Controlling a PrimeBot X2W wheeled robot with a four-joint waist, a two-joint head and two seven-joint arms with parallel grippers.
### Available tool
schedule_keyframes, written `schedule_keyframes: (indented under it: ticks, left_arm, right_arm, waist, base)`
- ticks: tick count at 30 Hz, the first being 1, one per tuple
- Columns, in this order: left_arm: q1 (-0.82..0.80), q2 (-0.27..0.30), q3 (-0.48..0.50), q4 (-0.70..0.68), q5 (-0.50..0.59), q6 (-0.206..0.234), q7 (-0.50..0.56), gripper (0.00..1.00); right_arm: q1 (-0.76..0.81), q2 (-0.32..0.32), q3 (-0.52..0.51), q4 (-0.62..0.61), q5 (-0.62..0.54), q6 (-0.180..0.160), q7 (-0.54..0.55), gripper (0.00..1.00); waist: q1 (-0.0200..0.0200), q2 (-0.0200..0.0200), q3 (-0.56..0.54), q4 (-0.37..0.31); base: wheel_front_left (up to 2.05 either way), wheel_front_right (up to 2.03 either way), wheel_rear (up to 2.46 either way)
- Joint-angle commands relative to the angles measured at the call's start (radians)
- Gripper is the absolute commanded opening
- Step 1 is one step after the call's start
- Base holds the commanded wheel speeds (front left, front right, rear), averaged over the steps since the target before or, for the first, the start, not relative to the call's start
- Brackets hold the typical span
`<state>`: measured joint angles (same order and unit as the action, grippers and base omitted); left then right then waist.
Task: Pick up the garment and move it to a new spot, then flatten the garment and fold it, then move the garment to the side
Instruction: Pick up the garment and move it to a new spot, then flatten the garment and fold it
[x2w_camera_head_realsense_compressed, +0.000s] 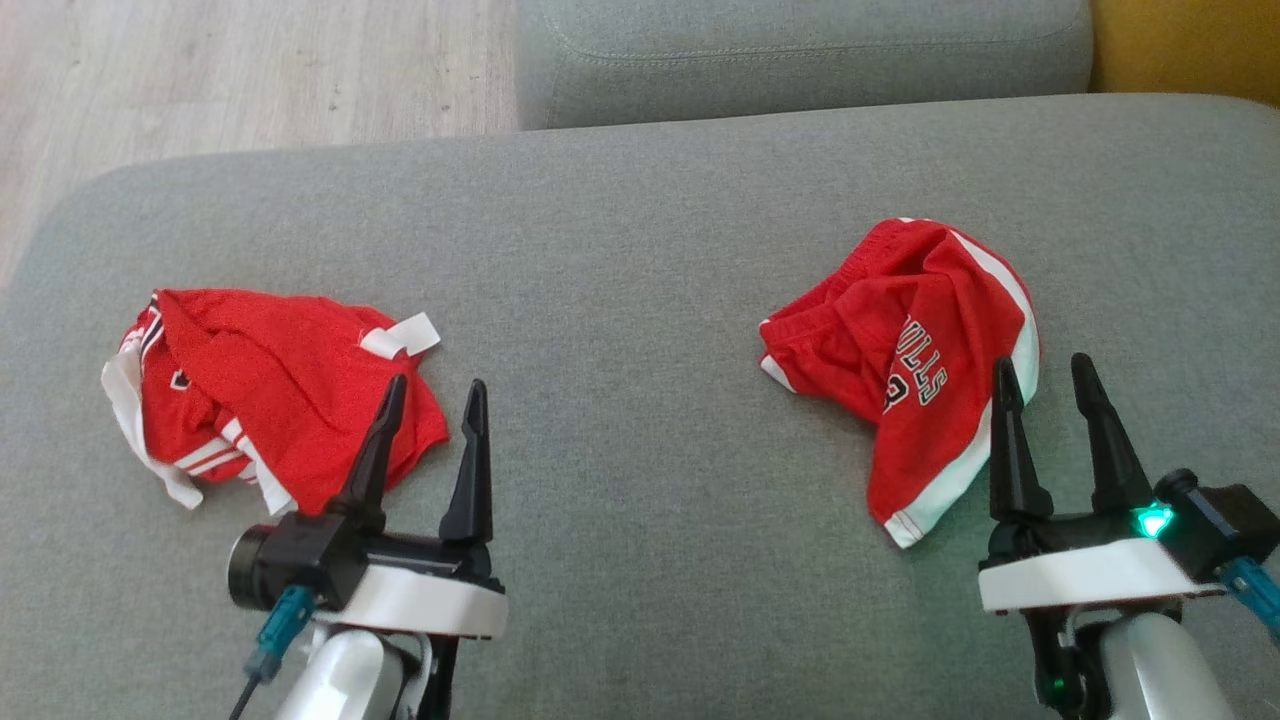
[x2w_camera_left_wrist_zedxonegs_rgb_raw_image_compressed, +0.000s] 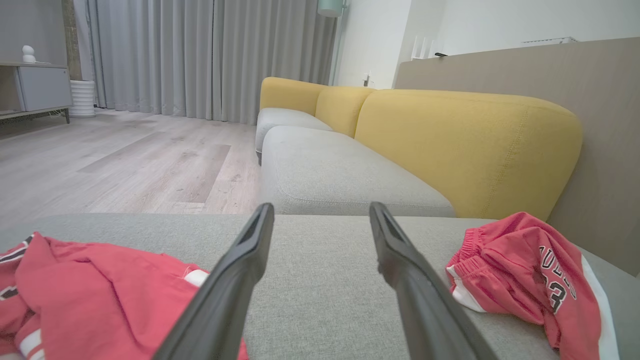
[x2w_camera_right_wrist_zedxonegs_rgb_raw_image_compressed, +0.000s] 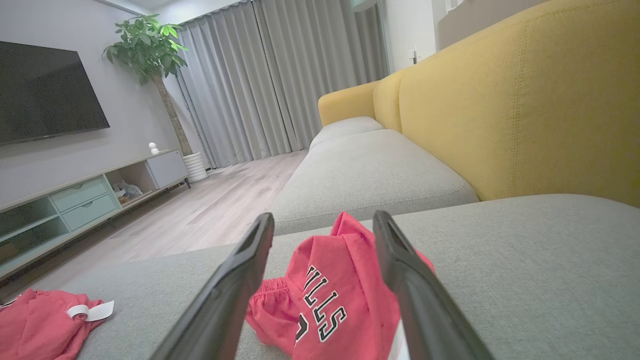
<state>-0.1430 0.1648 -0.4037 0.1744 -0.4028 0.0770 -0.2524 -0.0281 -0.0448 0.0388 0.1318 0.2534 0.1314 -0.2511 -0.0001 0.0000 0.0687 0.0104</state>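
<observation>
Two crumpled red garments with white trim lie on the grey sofa seat. One garment sits at the left, a white tag sticking out of it; it appears low left in the left wrist view. The other garment, printed with black-and-white letters, lies at the right and shows between the fingers in the right wrist view. My left gripper is open, its left finger over the left garment's near edge. My right gripper is open beside the right garment's near right edge. Neither holds anything.
A second grey seat cushion adjoins the far edge, with a yellow backrest along the right. Wooden floor lies beyond the seat's far left edge. A TV cabinet and a potted plant stand across the room.
</observation>
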Motion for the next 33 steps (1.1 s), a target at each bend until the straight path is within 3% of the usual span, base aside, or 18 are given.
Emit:
schedule_keyframes:
  ticks: [1, 8, 16, 21, 24, 32, 33]
  left_arm:
    - [-0.035, 0.0, 0.046, -0.031, 0.015, -0.007, -0.009, 1.0]
    - [-0.046, -0.031, 0.082, -0.018, 0.057, -0.043, -0.009, 1.0]
    - [-0.069, -0.051, 0.102, -0.013, 0.09, -0.076, -0.009, 1.0]
    - [-0.089, -0.063, 0.1, 0.001, 0.107, -0.093, -0.009, 1.0]
    - [-0.099, -0.071, 0.1, 0.008, 0.116, -0.103, -0.009, 1.0]
    - [-0.108, -0.082, 0.107, 0.012, 0.128, -0.112, -0.009, 1.0]
    - [-0.109, -0.084, 0.109, 0.012, 0.13, -0.113, -0.009, 1.0]
  right_arm:
    - [-0.022, -0.005, 0.026, -0.029, -0.009, -0.001, -0.011, 1.0]
    - [-0.053, -0.005, 0.022, -0.021, -0.019, -0.001, -0.011, 1.0]
    - [-0.182, -0.005, -0.088, 0.058, -0.086, -0.001, -0.011, 1.0]
    - [-0.289, -0.005, -0.173, 0.237, -0.086, -0.001, -0.01, 1.0]
    - [-0.37, -0.005, -0.222, 0.42, -0.107, -0.001, 0.008, 1.0]
    - [-0.465, -0.005, -0.211, 0.681, -0.071, -0.001, 0.011, 1.0]
    - [-0.477, -0.005, -0.205, 0.707, -0.062, -0.001, 0.008, 0.93]
  waist:
    - [0.0001, 0.0, 0.002, 0.0]
    - [0.0001, 0.0, 0.018, 0.003]
    - [0.0001, 0.0, 0.075, 0.023]
    - [0.0001, 0.0, 0.11, 0.044]
    - [0.0001, 0.0, 0.129, 0.059]
    - [0.0001, 0.0, 0.145, 0.072]
    - [0.0001, 0.0, 0.145, 0.072]
  base:
    - [0.0, 0.0, 0.0]
    - [0.0, 0.0, 0.0]
    - [0.0, 0.0, 0.0]
    - [0.0, 0.0, 0.0]
    - [0.0, 0.0, 0.0]
    - [0.0, 0.0, 0.0]
    - [0.0, 0.0, 0.0]
